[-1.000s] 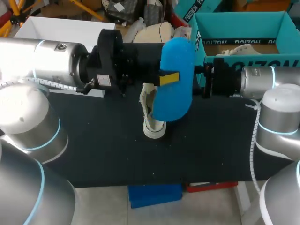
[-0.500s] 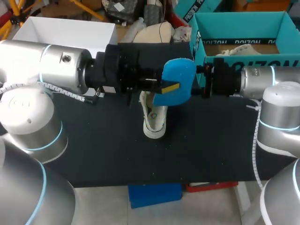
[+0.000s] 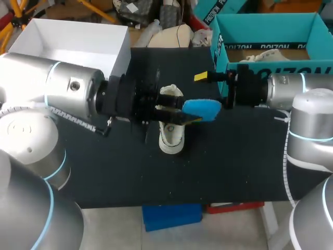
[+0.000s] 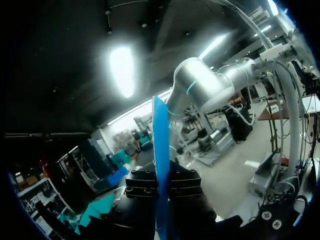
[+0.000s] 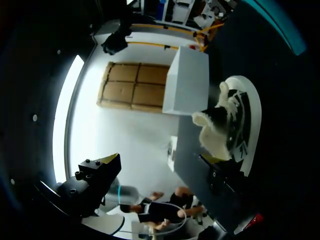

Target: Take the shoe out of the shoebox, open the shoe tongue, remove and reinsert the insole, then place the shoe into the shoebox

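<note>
A white shoe (image 3: 170,136) stands on the black table (image 3: 104,172), toe toward the front edge, its fluffy collar up. High above its opening my left gripper (image 3: 179,113) is shut on a blue insole (image 3: 203,108), which stands nearly upright and sticks out to the right. In the left wrist view the insole (image 4: 160,150) shows edge-on between the black fingers (image 4: 142,186). My right gripper (image 3: 209,92) hangs wide open right of the shoe, holding nothing. Its wrist view shows the shoe (image 5: 234,125) beside one of its yellow-tipped fingers (image 5: 111,161). The teal shoebox (image 3: 260,22) stands at the back right.
A white box (image 3: 73,37) sits at the back left, also seen as the white box (image 5: 189,84) beyond the shoe in the right wrist view. The other white shoe lies inside the teal shoebox. Bare black table runs along the front.
My left gripper has turned the insole from broadside to nearly upright, and lowered it toward the shoe's opening. The right arm has stayed still.
</note>
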`<move>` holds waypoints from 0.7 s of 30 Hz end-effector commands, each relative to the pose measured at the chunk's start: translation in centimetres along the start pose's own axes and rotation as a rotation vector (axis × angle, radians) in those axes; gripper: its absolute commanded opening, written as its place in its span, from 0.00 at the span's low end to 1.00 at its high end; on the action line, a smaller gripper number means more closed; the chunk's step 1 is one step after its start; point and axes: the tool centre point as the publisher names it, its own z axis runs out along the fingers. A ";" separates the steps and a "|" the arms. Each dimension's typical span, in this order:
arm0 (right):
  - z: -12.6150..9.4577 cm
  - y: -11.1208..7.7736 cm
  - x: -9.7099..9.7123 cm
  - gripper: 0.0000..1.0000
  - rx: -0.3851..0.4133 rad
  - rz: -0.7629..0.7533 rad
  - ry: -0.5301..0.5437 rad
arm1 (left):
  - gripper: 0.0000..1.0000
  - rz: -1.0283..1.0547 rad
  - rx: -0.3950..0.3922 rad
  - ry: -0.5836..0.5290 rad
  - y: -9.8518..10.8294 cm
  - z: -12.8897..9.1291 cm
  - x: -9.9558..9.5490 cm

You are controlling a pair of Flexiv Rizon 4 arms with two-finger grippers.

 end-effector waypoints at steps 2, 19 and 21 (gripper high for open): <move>0.2 0.0 -0.1 1.00 -0.003 0.000 -0.001 | 0.00 0.305 -0.077 -0.094 3.2 -2.0 6.7; 0.2 0.0 -0.1 1.00 -0.003 0.000 -0.001 | 0.00 0.601 -0.129 -0.070 9.3 -3.9 8.8; 0.2 0.0 -0.1 1.00 -0.003 0.000 -0.001 | 0.00 0.601 -0.129 -0.070 9.3 -3.9 8.8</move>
